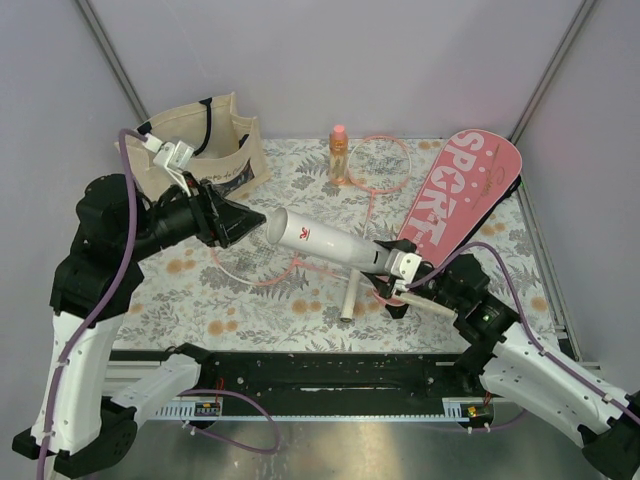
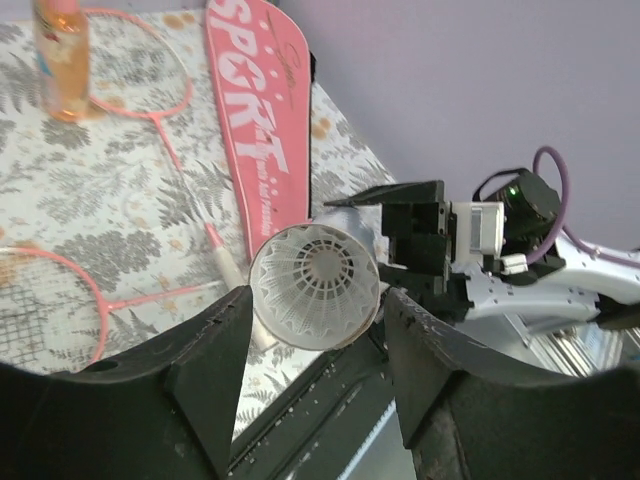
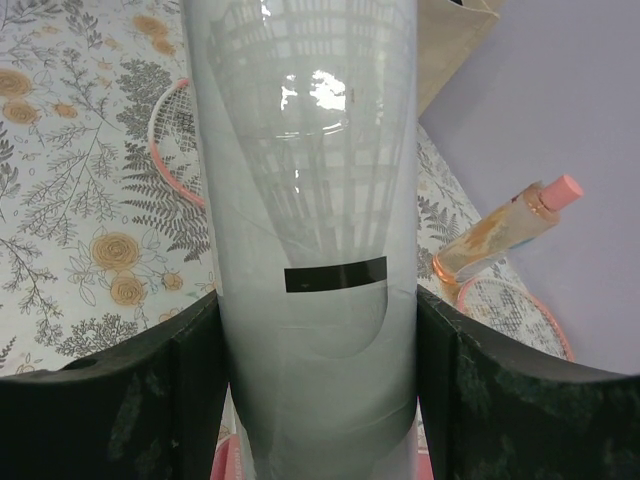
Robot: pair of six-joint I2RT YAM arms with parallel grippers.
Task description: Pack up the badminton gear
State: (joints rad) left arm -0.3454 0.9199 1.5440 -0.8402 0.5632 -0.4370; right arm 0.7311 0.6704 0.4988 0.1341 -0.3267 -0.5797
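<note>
The right gripper [image 1: 386, 264] clamps the shuttlecock tube [image 1: 325, 242] aloft over the bench [image 1: 200, 300]; the left gripper [image 1: 250, 222] stands spread at its open mouth. Keep it level so nothing slides out.

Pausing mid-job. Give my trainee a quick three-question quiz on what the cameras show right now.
1. True or false: the right gripper is shut on the white tube.
2. In the left wrist view, what shows inside the tube's open end? A) a shuttlecock B) a bottle cap C) nothing
3. Fill in: the left gripper sits at the tube's open end with its jaws ____.

Key: 1 true; 2 A; 3 open.
</note>
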